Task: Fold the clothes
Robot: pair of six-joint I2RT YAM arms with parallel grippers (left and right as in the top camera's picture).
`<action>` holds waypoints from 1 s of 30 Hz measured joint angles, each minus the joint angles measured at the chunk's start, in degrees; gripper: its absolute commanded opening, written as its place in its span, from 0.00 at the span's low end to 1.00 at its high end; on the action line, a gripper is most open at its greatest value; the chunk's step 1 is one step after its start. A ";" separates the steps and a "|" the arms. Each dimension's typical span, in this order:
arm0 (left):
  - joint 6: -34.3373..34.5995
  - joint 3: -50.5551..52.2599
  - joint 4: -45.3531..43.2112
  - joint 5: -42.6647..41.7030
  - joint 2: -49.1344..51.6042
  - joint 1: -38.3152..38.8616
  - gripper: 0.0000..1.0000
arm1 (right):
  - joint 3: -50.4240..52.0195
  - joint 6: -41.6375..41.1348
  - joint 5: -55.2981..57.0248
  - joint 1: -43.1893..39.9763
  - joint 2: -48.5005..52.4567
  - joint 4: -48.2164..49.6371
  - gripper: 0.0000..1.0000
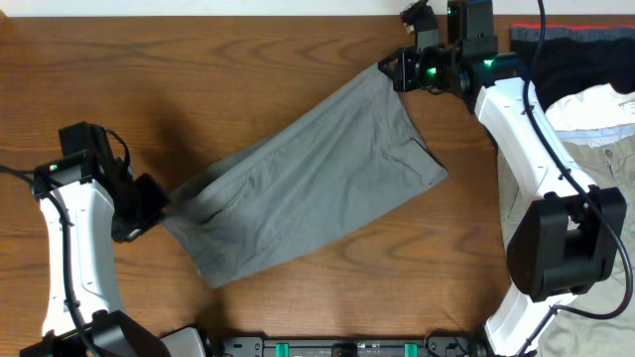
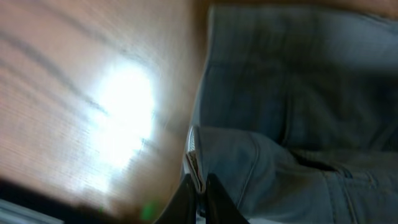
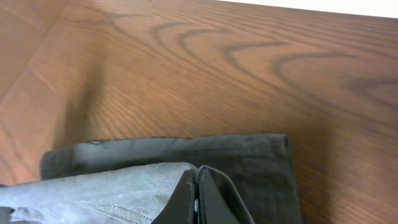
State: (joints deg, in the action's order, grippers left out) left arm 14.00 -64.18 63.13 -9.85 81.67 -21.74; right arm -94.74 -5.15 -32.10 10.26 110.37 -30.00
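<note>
The grey shorts (image 1: 308, 183) lie stretched slantwise across the wooden table, folded lengthwise. My left gripper (image 1: 159, 203) is shut on the shorts' lower left end; the left wrist view shows its fingers (image 2: 200, 186) pinching the waistband edge of the shorts (image 2: 292, 124). My right gripper (image 1: 392, 67) is shut on the upper right end near the table's far edge; the right wrist view shows its fingers (image 3: 198, 186) clamped on the cloth (image 3: 124, 186) with a hem behind.
A black garment with a red edge (image 1: 571, 45) and beige-khaki trousers (image 1: 605, 129) lie piled at the table's right side. Bare wood table (image 1: 198, 69) lies to the left and front of the shorts.
</note>
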 measured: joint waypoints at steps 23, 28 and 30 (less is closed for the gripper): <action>0.63 0.00 -9.49 1.27 7.02 5.11 0.07 | 0.00 0.02 12.92 1.22 4.87 0.70 0.01; 0.79 0.00 -9.62 1.77 10.25 5.35 0.07 | 0.00 0.02 13.73 1.22 4.90 0.68 0.01; 0.81 0.00 -9.68 2.21 10.60 5.40 0.07 | 0.00 0.02 13.73 1.25 5.05 0.68 0.01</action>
State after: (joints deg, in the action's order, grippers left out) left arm 14.81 -64.18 53.45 -7.64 92.27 -16.34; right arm -94.74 -5.13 -18.37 11.51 115.42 -29.32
